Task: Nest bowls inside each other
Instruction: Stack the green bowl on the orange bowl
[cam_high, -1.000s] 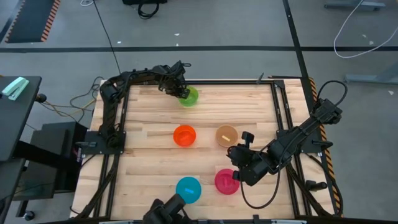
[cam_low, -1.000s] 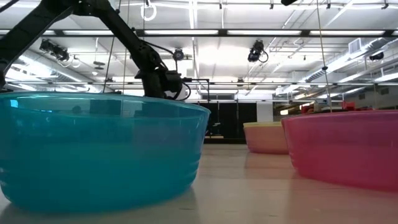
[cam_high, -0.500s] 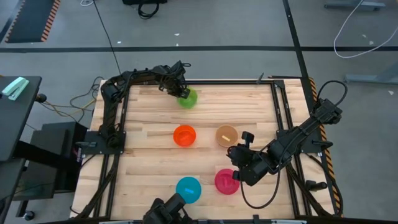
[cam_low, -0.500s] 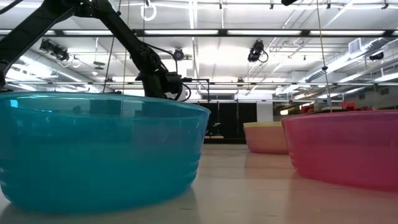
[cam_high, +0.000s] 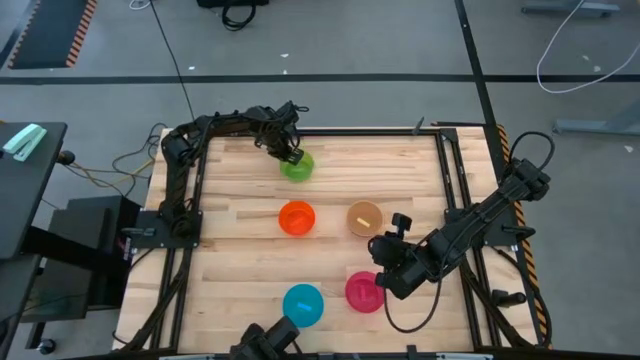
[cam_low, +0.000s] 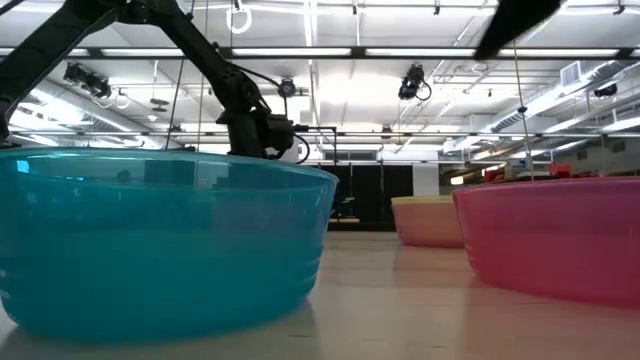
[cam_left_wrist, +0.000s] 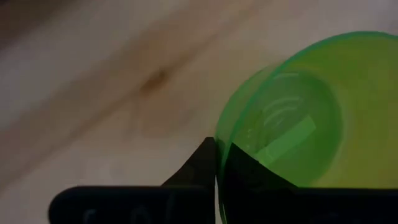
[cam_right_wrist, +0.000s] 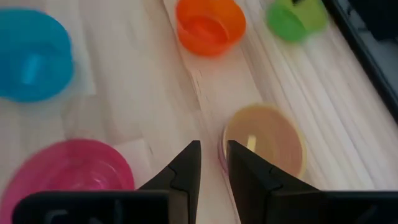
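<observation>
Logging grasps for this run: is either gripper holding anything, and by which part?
The left gripper pinches the green bowl by its rim; the right gripper holds nothing.

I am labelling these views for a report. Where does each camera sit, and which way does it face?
High: above, facing straight down; both arms show.
Low: at table height, facing across the blue bowl and pink bowl; the left arm shows.
Left wrist: on the left gripper, gripping the green bowl rim.
Right wrist: behind the right gripper, near the yellow bowl.
Both wrist views share the green bowl.
</observation>
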